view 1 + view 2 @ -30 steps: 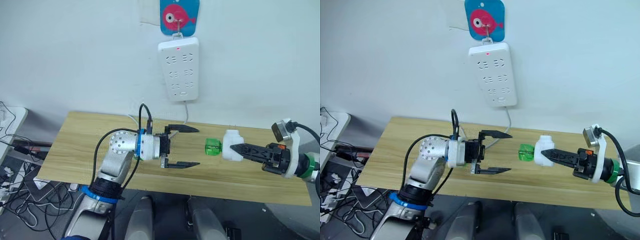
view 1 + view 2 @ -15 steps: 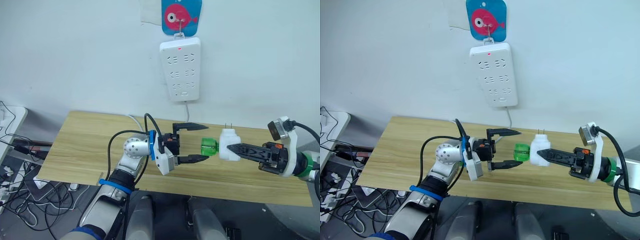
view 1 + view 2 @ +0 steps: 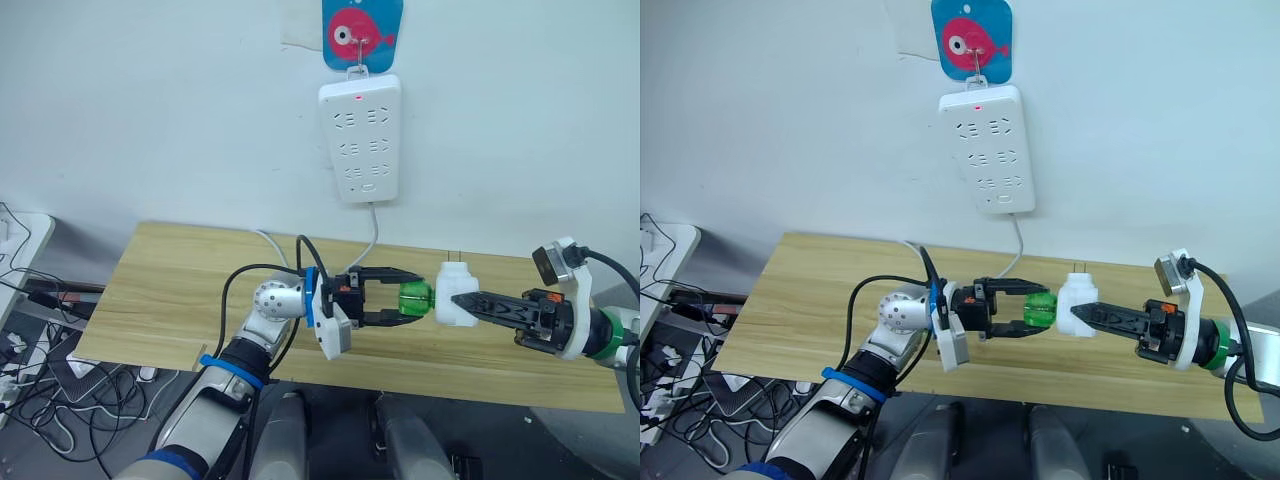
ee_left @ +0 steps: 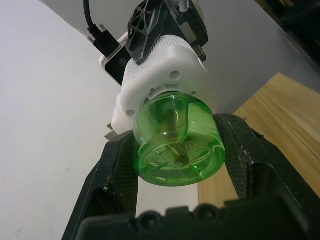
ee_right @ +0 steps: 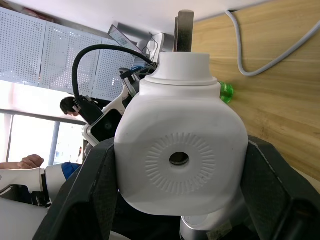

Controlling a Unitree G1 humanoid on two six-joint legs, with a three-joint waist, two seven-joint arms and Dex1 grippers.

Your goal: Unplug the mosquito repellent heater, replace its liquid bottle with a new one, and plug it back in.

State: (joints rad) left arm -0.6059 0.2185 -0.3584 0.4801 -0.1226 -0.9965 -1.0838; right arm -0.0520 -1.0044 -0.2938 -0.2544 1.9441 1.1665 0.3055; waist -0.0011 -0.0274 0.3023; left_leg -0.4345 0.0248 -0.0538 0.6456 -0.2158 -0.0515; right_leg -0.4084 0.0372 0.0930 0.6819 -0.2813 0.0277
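At mid-frame above the table, the right gripper clamps the heater while the left gripper has closed on its green bottle, apparently ready to unscrew it.

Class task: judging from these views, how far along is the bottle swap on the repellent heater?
Done: the heater is unplugged, held by the right gripper above the table. In hand: the left gripper closes around its green bottle, not yet removed. Left: fit a new bottle, replug into the power strip.
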